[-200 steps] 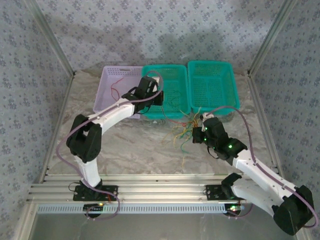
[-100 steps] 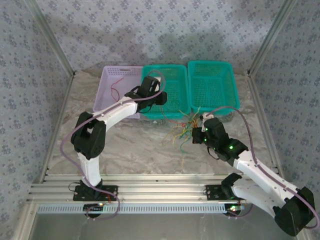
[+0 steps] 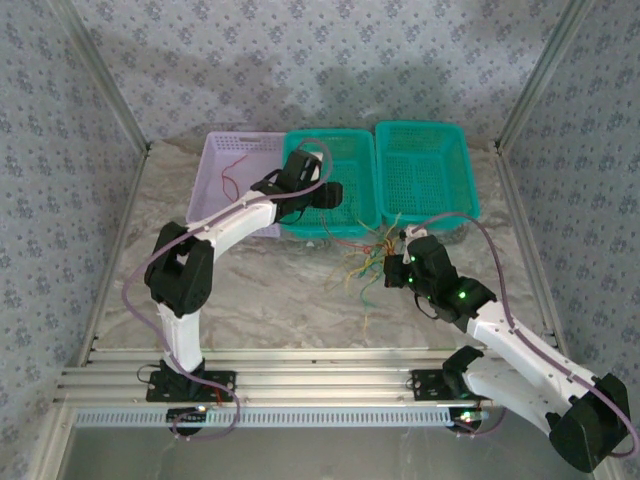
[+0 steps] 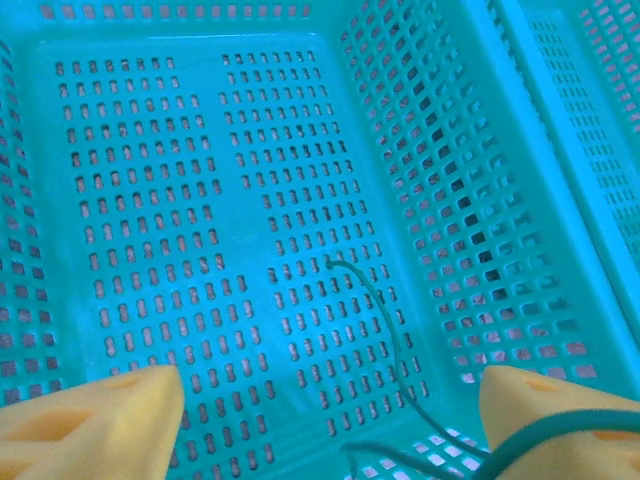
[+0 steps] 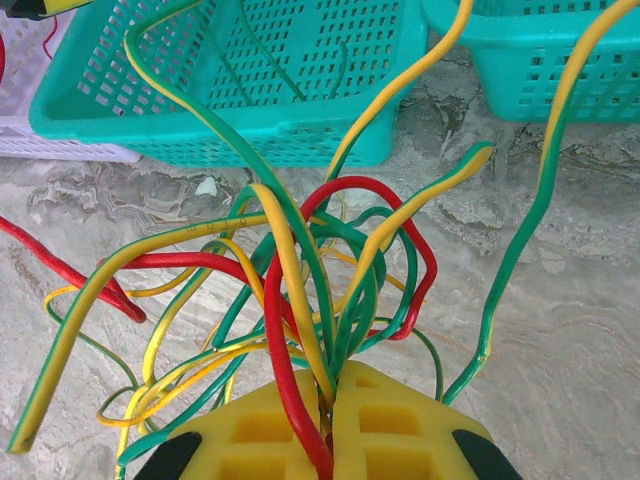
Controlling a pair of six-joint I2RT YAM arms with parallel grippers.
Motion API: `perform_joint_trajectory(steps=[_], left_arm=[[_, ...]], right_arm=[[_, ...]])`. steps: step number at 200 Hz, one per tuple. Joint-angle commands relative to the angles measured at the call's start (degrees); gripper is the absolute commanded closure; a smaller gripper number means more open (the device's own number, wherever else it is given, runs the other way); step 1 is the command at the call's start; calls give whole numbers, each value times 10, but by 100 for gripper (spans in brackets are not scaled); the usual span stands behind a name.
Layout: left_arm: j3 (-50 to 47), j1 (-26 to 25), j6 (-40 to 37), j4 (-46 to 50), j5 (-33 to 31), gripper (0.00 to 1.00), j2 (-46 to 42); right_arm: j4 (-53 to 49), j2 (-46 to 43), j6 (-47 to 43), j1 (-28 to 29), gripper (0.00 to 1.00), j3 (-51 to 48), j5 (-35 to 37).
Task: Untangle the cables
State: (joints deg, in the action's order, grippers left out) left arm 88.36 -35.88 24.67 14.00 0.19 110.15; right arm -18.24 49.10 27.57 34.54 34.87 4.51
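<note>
Left wrist: left gripper [image 4: 325,420] spread wide, holding nothing, over teal basket [image 4: 430,120] where green cable [image 4: 385,310] lies loose; best lift straight out, unsnagged; right gripper [image 5: 327,400] clamped on tangled cables [image 5: 300,250] at mid-table [image 3: 280,300].

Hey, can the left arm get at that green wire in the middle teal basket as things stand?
Probably yes. The left gripper hangs open right over the basket, and the green wire lies on its floor just below the jaws, with nothing covering it.

Two teal baskets [image 3: 330,226] [image 3: 421,127], one lilac basket [image 3: 214,178], two arms [image 3: 232,218] [image 3: 505,335], one cable tangle [image 3: 364,264]
</note>
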Motion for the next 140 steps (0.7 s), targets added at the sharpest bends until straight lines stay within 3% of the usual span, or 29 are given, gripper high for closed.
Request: perform_joint_trajectory(steps=[1,70,90,140], left_arm=[[22,3,-7,11,-4,17,-33],[55,5,-16,48,-33,3,-26],[118,5,-15,128,-67,0,4],[230,7,-8,264,-70,0,67]], right_arm=[[3,-10,-7,4,100,18,7],[-1,-14,-6,5,100,17,7],[-4,-12,-7,5,100,20,6],[-6,-11,-9,5,100,25,7]])
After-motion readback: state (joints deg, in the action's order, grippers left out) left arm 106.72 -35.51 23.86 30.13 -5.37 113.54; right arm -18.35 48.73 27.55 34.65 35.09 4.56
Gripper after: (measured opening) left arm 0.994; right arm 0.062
